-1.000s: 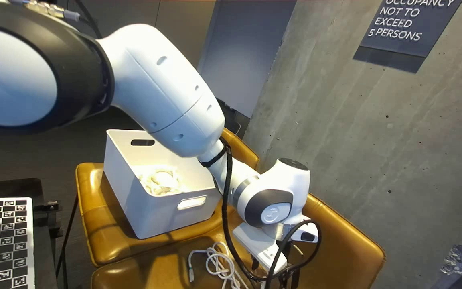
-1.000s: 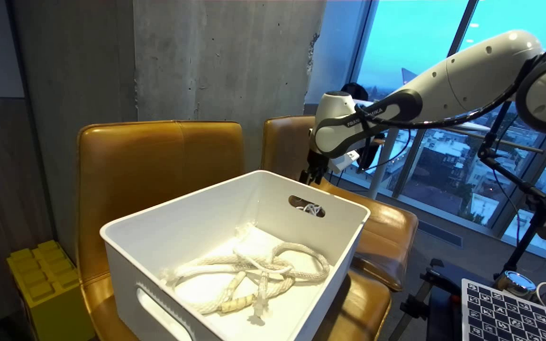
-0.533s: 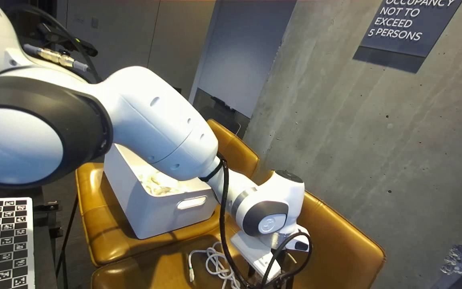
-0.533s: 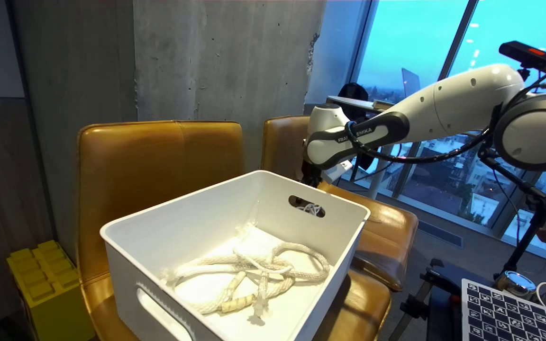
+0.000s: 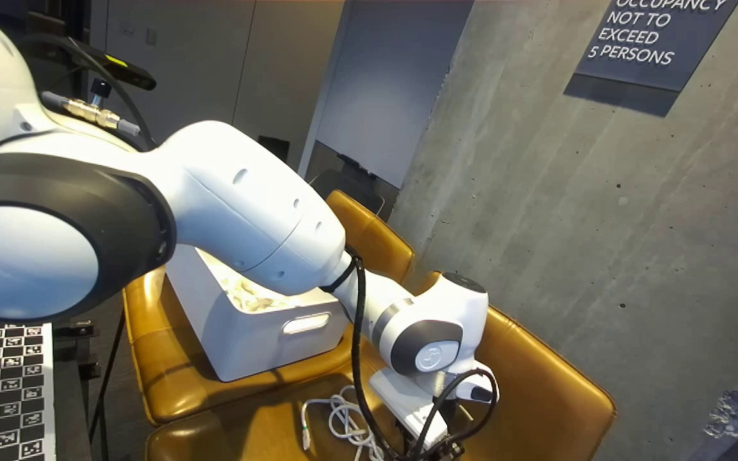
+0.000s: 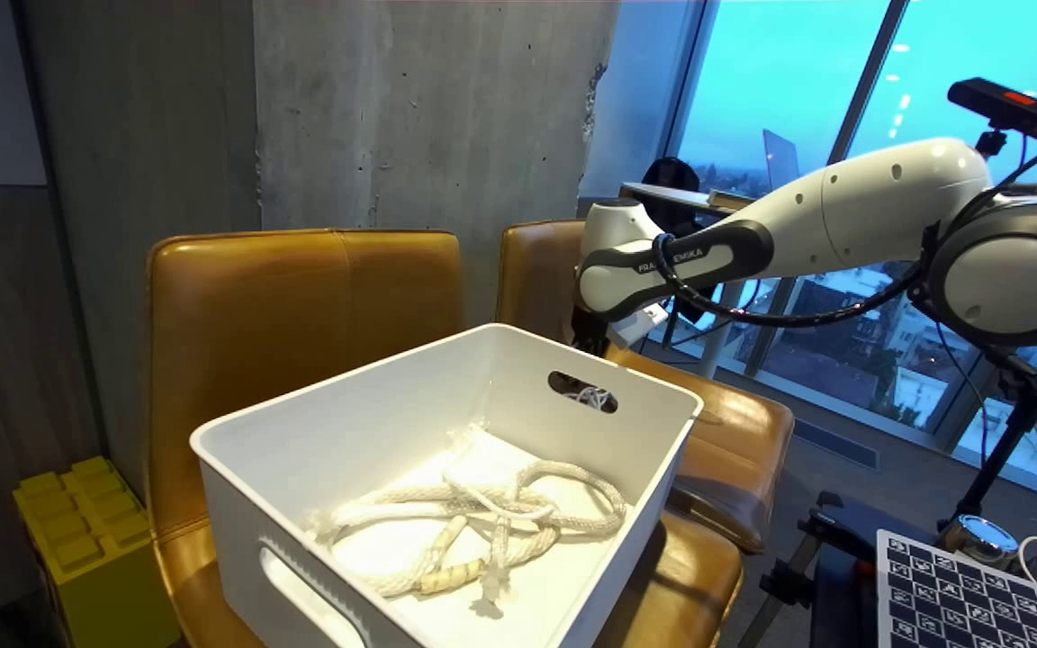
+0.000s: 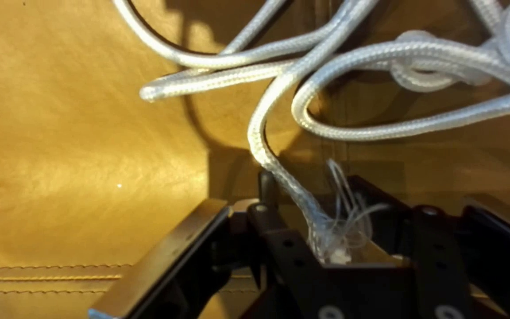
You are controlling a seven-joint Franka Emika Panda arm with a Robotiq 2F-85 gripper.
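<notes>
Gripper [image 7: 311, 186] at the frayed end [image 7: 326, 235] of a white rope [image 7: 277, 88] on the tan chair [image 7: 104, 177].

Its 2 fingers [image 7: 267, 190] stand part-way apart, neither wide nor narrow, with that end lying between them; whether either side touches the strand I cannot tell. The rest of the rope spreads over the leather in crossing loops (a tangle that may tug along). In an exterior view, a white bin [image 6: 374, 423] stands on the next chair [image 6: 293, 306] with another pale rope [image 6: 451, 576] inside. The step in hand seems to be taking hold of the end, with the pinch not yet made. The next move calls for closing firmly just behind the fray, on sound braid, before any lift.
</notes>
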